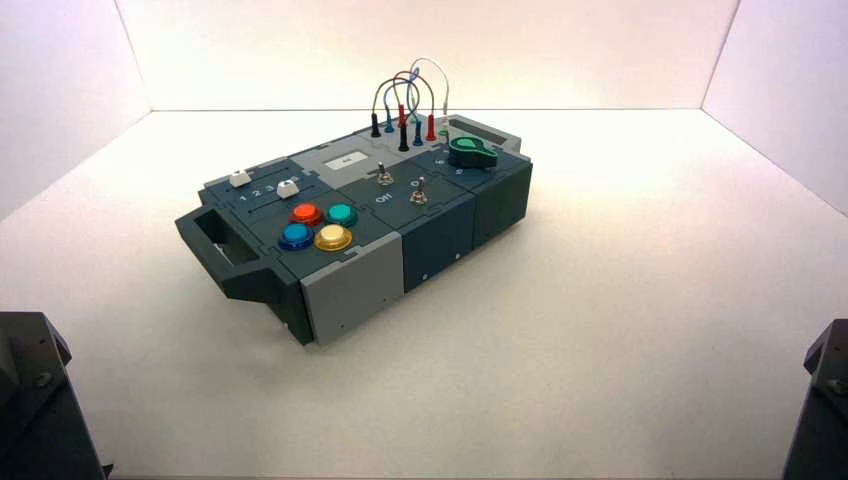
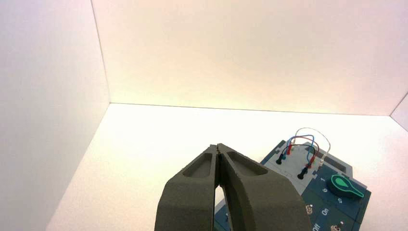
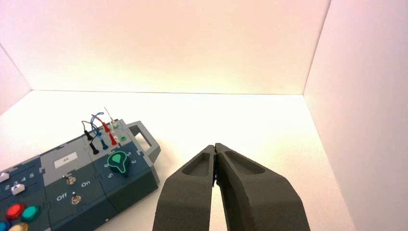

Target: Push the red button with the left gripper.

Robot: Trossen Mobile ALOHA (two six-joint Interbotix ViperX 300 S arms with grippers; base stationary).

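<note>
- Your box (image 1: 420, 235) sits turned on the white table (image 1: 620, 330), its handle end toward your left arm's side.
- The red button (image 1: 306, 213) is in the cluster of four dome buttons at the handle end of the box. It is the far-left one, with the green button (image 1: 341, 214) just beside it, the blue button (image 1: 295, 236) nearer you, and the yellow button (image 1: 333, 238) diagonal to it.
- Nothing touches the red button.
- Your left gripper (image 2: 219, 150) hangs well apart from the button, off the box's handle end; its fingers (image 2: 199, 185) meet at the tips, closed on nothing.
- Your right gripper (image 3: 214, 149) is parked on the opposite side, over bare table beside the box, fingertips pressed together and empty.
- In the high view you see only the dark mounts of both arms in the near corners.
- Behind the buttons you have two white sliders (image 1: 265, 183), then two toggle switches (image 1: 402, 185), a green knob (image 1: 472, 153), and looped wires (image 1: 408, 95) plugged in at the far end.
</note>
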